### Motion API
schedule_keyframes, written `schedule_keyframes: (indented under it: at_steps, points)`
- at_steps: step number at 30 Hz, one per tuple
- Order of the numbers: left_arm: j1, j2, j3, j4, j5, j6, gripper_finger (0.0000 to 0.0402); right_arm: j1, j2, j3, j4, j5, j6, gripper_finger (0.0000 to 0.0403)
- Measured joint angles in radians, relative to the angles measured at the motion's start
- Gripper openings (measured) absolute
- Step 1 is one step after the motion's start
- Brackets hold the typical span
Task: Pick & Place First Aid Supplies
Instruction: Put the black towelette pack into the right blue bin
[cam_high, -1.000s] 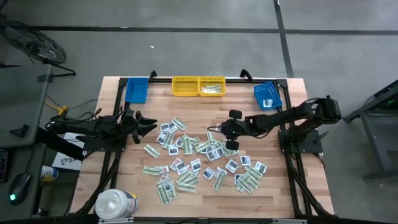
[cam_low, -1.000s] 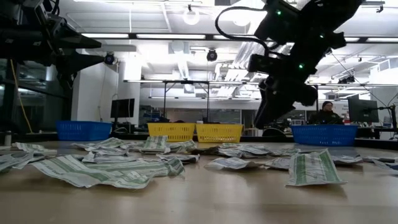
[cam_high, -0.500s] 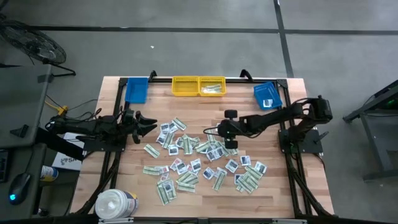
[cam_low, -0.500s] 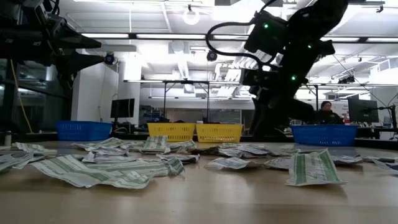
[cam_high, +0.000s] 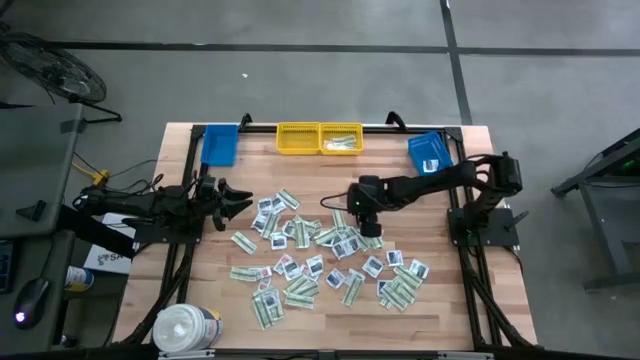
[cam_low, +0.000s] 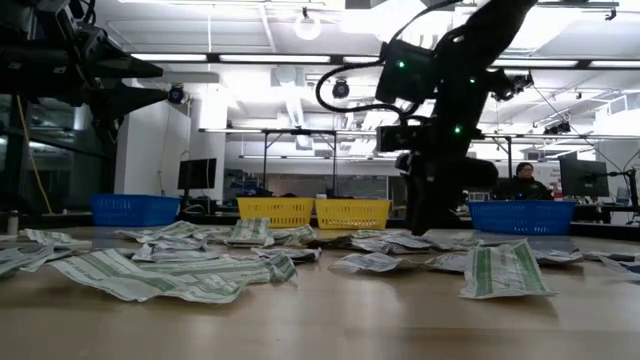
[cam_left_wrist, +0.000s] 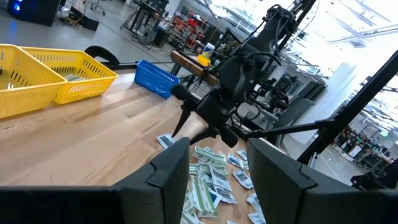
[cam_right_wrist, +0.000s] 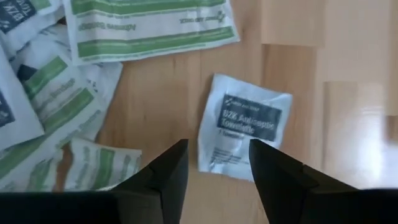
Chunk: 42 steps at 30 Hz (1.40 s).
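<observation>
A squarish white packet (cam_right_wrist: 245, 134) with a dark blue mark is lying flat on the table (cam_right_wrist: 292, 56) just beside the scattered pile. The right gripper (cam_right_wrist: 217, 165) is hanging over it, fingers parted and empty; lowering squarely to straddle one edge should help. The left gripper (cam_high: 228, 200) is waiting released near the table's left edge.

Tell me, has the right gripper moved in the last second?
Yes. The right gripper has lowered toward the table.

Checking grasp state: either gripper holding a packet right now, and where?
Nothing held. Right gripper is open above a white packet; left gripper is open and empty.
</observation>
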Motion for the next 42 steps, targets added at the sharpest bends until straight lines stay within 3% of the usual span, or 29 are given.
schedule_keyframes:
  at_steps: [6, 14, 29, 42]
  points:
    - [0.000, 0.000, 0.000, 0.000, 0.000, 0.000, 0.0161, -0.031, 0.031, 0.009, -0.002, -0.088, 0.023, 0.0161]
    - [0.000, 0.000, 0.000, 0.000, 0.000, 0.000, 0.0161, -0.048, 0.052, 0.009, -0.018, -0.094, 0.026, 0.0131]
    - [0.000, 0.000, 0.000, 0.000, 0.000, 0.000, 0.0161, -0.045, 0.056, 0.007, -0.051, -0.006, 0.027, 0.0011]
    - [0.000, 0.000, 0.000, 0.000, 0.000, 0.000, 0.0161, -0.042, -0.063, 0.001, -0.153, 0.194, 0.198, 0.0003]
